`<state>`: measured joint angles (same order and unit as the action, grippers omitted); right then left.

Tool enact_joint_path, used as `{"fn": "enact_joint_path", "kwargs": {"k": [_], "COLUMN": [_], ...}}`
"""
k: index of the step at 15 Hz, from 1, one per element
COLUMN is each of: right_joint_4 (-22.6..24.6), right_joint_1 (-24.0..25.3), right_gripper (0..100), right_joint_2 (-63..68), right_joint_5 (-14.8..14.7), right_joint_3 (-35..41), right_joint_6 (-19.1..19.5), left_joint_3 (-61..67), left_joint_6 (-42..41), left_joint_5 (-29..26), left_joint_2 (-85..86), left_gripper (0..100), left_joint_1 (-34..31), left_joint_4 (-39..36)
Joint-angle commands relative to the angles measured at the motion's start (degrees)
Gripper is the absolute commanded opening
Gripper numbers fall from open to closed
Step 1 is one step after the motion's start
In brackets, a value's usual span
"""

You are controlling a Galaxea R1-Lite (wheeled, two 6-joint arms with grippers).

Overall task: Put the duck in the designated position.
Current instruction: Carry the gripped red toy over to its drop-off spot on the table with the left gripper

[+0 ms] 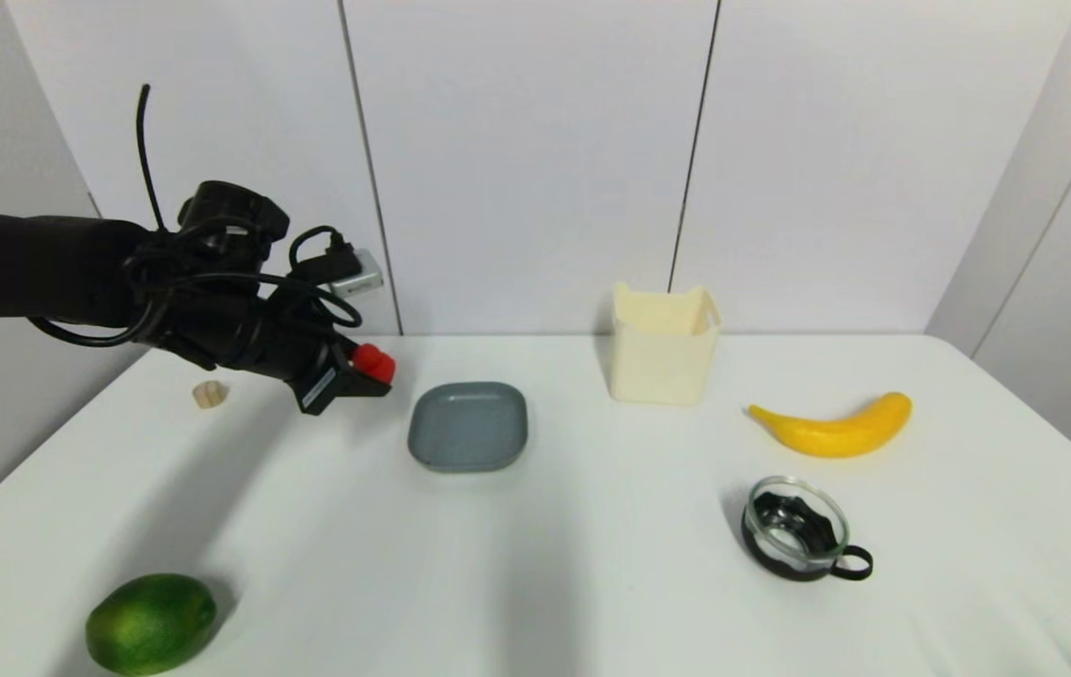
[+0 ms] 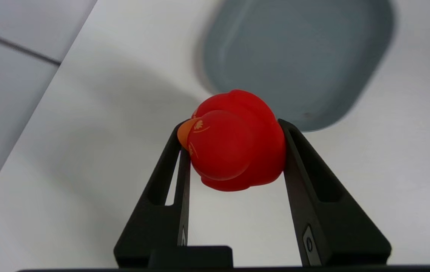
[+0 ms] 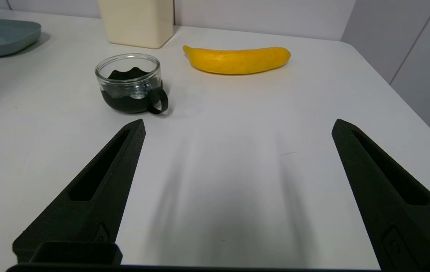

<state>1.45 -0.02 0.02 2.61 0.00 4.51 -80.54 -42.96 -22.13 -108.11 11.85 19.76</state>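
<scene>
The green fruit (image 1: 150, 623) sits closest, at the near left corner of the tabletop (image 1: 591, 564). Farther back, the left gripper (image 2: 233, 151) hangs in the air above the left side of the tabletop, its fingers (image 2: 301, 166) closed on the duck (image 2: 235, 141), which is pinched at both flanks with its orange beak turned toward one finger. The duck is lifted clear of the surface, just beside the grey plate (image 1: 468, 425) but not yet over it. A small beige lump (image 1: 209, 394) lies behind the arm.

The pick-up looks done. If the plate is the intended spot, what is left is the short carry over it, the lowering and the release.

The right gripper (image 3: 237, 151) is parked low over the near right side, fingers spread wide and holding nothing, with the glass cup (image 3: 131, 88), the banana (image 3: 237, 59) and the cream container (image 3: 137, 22) beyond it.
</scene>
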Motion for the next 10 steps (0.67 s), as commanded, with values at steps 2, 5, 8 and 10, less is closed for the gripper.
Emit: {"fn": "enact_joint_path", "kwargs": {"k": [2,5,8,10], "right_joint_4": [0.04,0.04,0.04,0.04], "right_joint_1": [0.02,0.02,0.02,0.02], "right_gripper": [100,100,100,100], "right_joint_2": [0.06,0.06,0.06,0.06], "right_joint_5": [0.03,0.03,0.03,0.03], "right_joint_3": [0.53,0.53,0.53,0.53], "right_joint_6": [0.06,0.06,0.06,0.06], "left_joint_3": [1.44,4.43,4.61,4.61], "left_joint_6": [0.07,0.86,0.86,0.95], "left_joint_5": [-0.20,-0.37,-0.64,-0.55], "left_joint_2": [-5.54,-6.33,-7.65,-8.09], "left_gripper": [0,0,0,0], "left_joint_1": [-2.80,-2.88,-2.88,-2.88], "left_joint_4": [-0.51,-0.51,-0.43,-0.43]}}
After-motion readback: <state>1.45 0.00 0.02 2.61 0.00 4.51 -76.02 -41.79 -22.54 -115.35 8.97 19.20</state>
